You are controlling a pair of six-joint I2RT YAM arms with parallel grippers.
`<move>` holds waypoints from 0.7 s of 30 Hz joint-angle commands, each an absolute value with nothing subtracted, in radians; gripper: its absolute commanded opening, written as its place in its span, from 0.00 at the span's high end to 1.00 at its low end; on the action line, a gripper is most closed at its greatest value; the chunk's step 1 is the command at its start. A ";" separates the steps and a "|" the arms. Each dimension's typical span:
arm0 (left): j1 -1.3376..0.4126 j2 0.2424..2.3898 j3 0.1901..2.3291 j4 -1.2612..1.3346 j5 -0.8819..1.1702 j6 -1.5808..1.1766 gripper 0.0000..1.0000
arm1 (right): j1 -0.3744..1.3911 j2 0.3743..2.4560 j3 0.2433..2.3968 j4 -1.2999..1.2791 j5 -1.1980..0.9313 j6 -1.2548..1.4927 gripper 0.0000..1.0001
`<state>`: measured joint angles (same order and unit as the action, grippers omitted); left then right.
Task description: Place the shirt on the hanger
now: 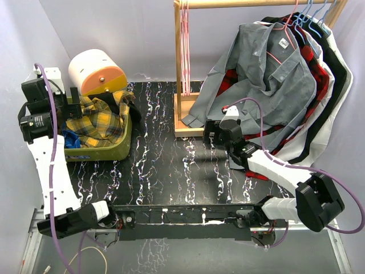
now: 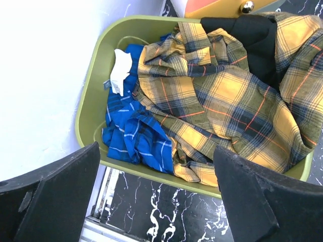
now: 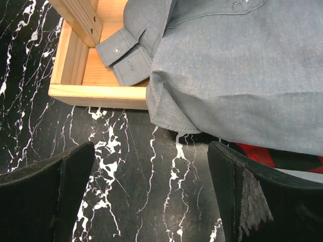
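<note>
Light: bright, even, diffuse; only soft shadows on the marbled table point(image 1: 165, 171) right of the green bin point(image 1: 122, 149).
Glare: white wall point(image 2: 40, 75) left of the bin blown out.
Focus: fingers point(image 2: 55, 201) dark, soft-edged; plaid shirt point(image 2: 227, 101) in the bin sharp.

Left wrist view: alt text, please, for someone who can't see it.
The yellow plaid shirt lies crumpled in an olive-green bin, partly covering a blue plaid garment, with a black garment near the top edge. The left claw is open and holds nothing, its dark fingers framing the bottom corners.
</note>
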<state>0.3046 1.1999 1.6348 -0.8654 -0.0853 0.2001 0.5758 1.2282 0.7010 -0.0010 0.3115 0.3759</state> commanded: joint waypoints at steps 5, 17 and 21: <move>0.307 1.257 1.585 -0.950 0.007 0.160 0.03 | 0.578 1.257 0.763 0.072 0.386 0.421 0.01; 0.296 1.442 1.748 -1.232 0.370 0.339 0.03 | 0.576 1.247 0.826 0.003 0.257 0.314 0.01; 0.224 1.487 1.751 -1.174 0.317 0.287 0.03 | 0.576 1.211 0.778 0.068 0.216 0.322 0.01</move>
